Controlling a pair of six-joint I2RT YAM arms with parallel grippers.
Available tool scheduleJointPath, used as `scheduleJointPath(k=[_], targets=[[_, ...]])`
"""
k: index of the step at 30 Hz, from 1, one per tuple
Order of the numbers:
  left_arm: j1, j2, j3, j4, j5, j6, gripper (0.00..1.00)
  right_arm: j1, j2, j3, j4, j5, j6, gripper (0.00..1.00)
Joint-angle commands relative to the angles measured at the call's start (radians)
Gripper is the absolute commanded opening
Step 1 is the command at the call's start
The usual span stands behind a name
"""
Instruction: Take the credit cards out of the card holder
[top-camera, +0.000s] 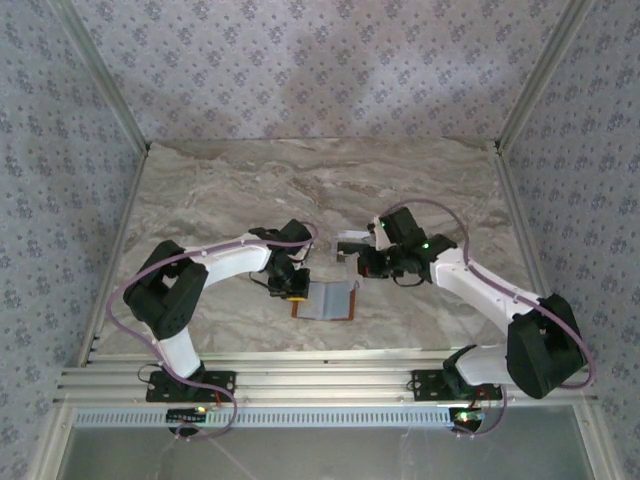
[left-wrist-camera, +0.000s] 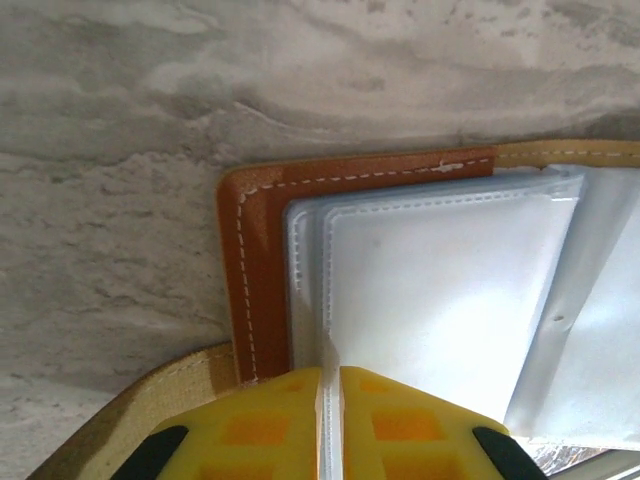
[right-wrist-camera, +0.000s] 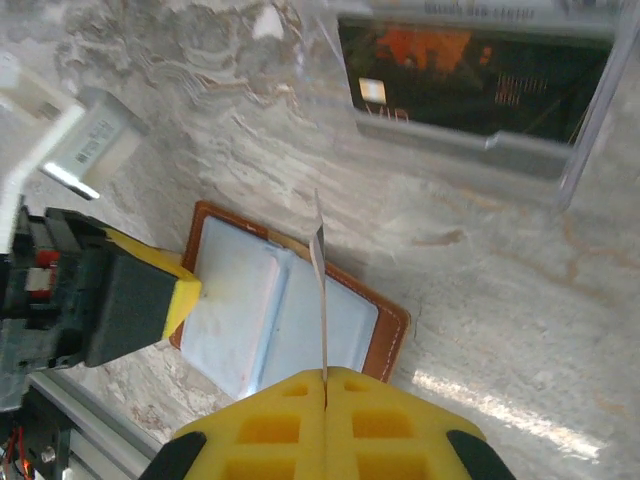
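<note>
The left claw (left-wrist-camera: 330, 385) clamps the left edge of the brown leather card holder (right-wrist-camera: 385, 325), while the right claw (right-wrist-camera: 325, 385) pinches a thin pale plastic card (right-wrist-camera: 321, 280) upright above its right half.

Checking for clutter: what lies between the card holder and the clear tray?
Only bare marble table, as the right wrist view shows; the card holder and the clear tray lie apart.

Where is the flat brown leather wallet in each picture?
Top external: the flat brown leather wallet lies open, lower centre, between the arms.
Left wrist: its corner, centre.
Right wrist: lower left.
Shared landmark: the yellow-fingered left hand at its edge.
</note>
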Motion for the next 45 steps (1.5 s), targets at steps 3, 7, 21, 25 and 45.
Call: scheduleJointPath(k=[3, 7, 21, 25, 45], targets=[[-0.003, -0.056, 0.038, -0.038, -0.023, -0.008, 0.15, -0.027, 0.077, 0.201, -0.247, -0.018, -0.442, 0.0], [-0.003, -0.07, 0.035, -0.036, -0.033, -0.014, 0.15, -0.045, 0.167, 0.361, -0.371, 0.049, -0.693, 0.0], [-0.002, -0.123, 0.003, -0.034, -0.053, -0.013, 0.15, -0.064, 0.489, 0.779, -0.67, 0.111, -1.394, 0.0], [0.003, -0.126, -0.005, -0.034, -0.055, -0.009, 0.15, -0.071, 0.59, 0.913, -0.759, 0.137, -1.453, 0.0], [0.015, -0.126, -0.018, -0.032, -0.055, -0.012, 0.15, -0.066, 0.814, 1.101, -0.802, 0.209, -1.546, 0.0]])
